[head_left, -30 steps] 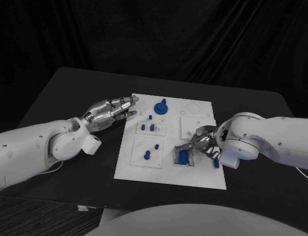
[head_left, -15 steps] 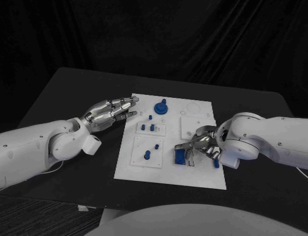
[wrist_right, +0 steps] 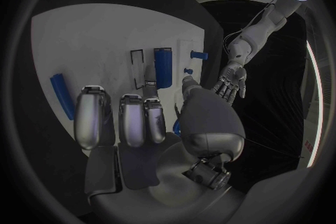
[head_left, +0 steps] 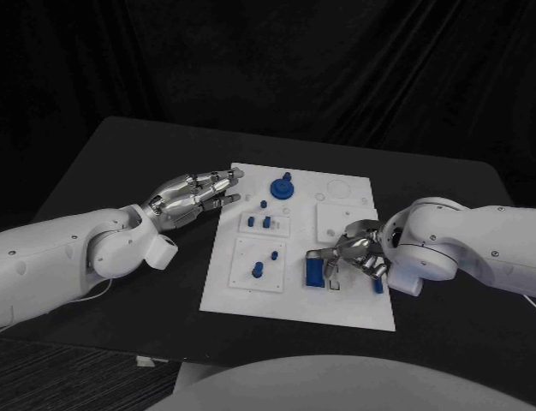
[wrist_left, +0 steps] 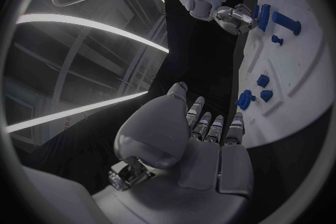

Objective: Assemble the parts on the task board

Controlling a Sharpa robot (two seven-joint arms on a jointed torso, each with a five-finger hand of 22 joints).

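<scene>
One white rectangular task board (head_left: 295,308) lies on one black table (head_left: 108,154). On the board sit small blue plastic parts — at least eight can be made out in the head view, among them one round knobbed piece (head_left: 281,187) and one upright block (head_left: 312,271). Two silver hands — one per white arm.

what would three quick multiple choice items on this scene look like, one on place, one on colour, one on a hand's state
1. Where is the left hand?
A. beside the task board's left edge
B. flat on the board's centre
C. off the table's near edge

2. What colour is the block by the right hand?
A. red
B. blue
C. yellow

3. What is the left hand's state?
A. gripping a peg
B. clenched in a fist
C. open, holding nothing

Answers: 1 A, the head view shows it over the dark table just left of the board. 2 B, it is blue in the head and right wrist views. 3 C, its fingers are extended with nothing in them.
</scene>
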